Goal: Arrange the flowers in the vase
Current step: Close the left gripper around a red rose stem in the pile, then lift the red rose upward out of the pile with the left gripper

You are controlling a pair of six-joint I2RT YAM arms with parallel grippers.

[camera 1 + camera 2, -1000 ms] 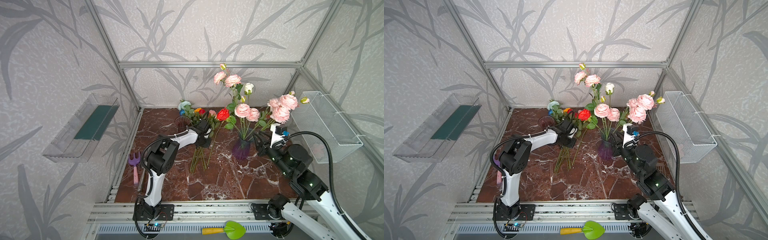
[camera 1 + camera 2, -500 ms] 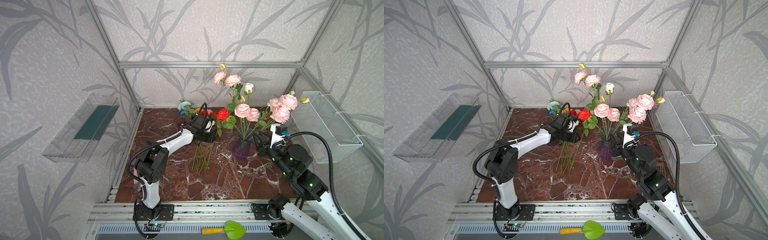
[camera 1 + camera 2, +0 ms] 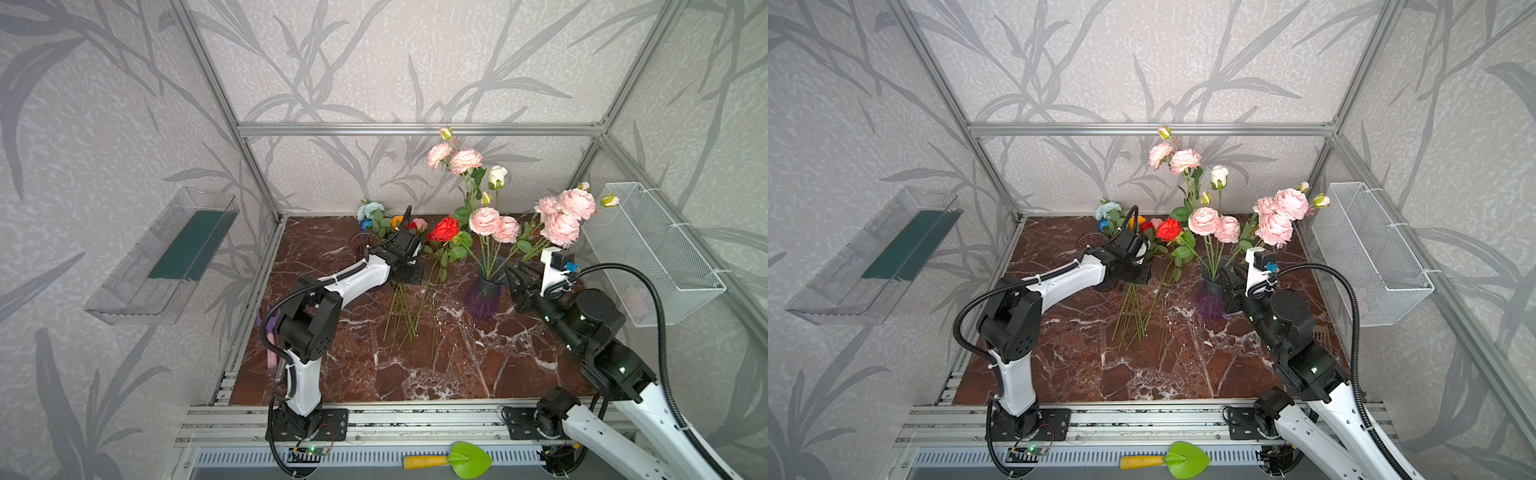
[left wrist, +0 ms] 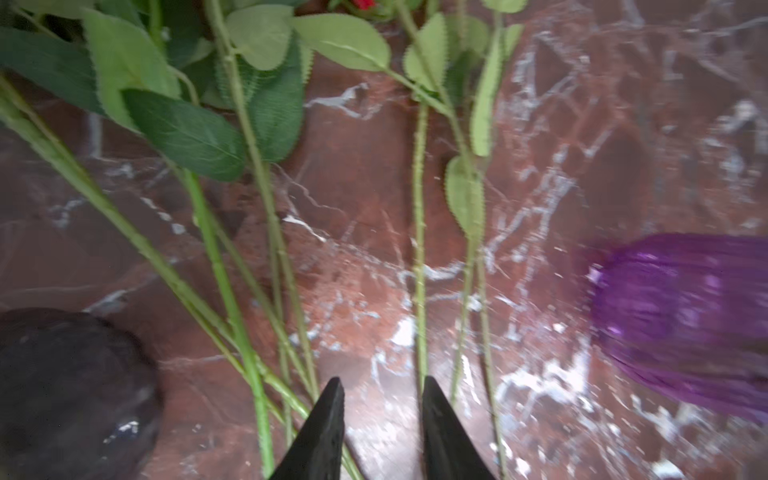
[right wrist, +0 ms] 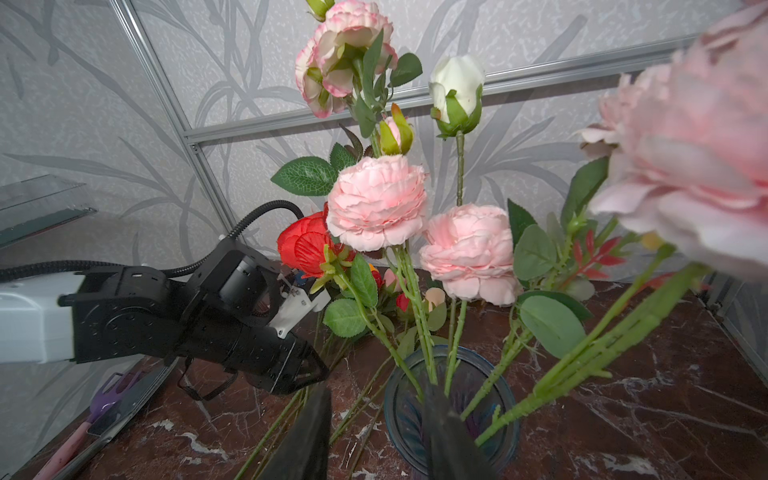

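The purple glass vase (image 3: pixel 482 297) (image 3: pixel 1210 301) (image 5: pixel 405 411) (image 4: pixel 681 316) stands right of the middle and holds frilly pink flowers (image 3: pixel 484 220), a white rose (image 3: pixel 497 175) and a red rose (image 3: pixel 444 227) that leans left. Several loose flowers lie left of it, stems (image 3: pixel 405 311) (image 4: pixel 419 249) toward the front and blooms (image 3: pixel 370 210) at the back. My left gripper (image 3: pixel 409 276) (image 3: pixel 1133 274) (image 4: pixel 382 386) hangs open low over those stems, with bare marble between its fingers. My right gripper (image 3: pixel 509 270) (image 5: pixel 376 390) is open beside the vase's mouth, holding nothing.
A dark ribbed glass (image 3: pixel 363 243) stands behind the left arm. A purple hand rake (image 3: pixel 270 328) lies at the left edge. A wire basket (image 3: pixel 648 249) hangs on the right wall, a clear shelf (image 3: pixel 166 257) on the left wall. A green trowel (image 3: pixel 461 459) rests on the front rail.
The left arm's elbow swung out to the left and partly back, and its gripper has opened over the loose stems, which shifted slightly right. The right arm has not moved.
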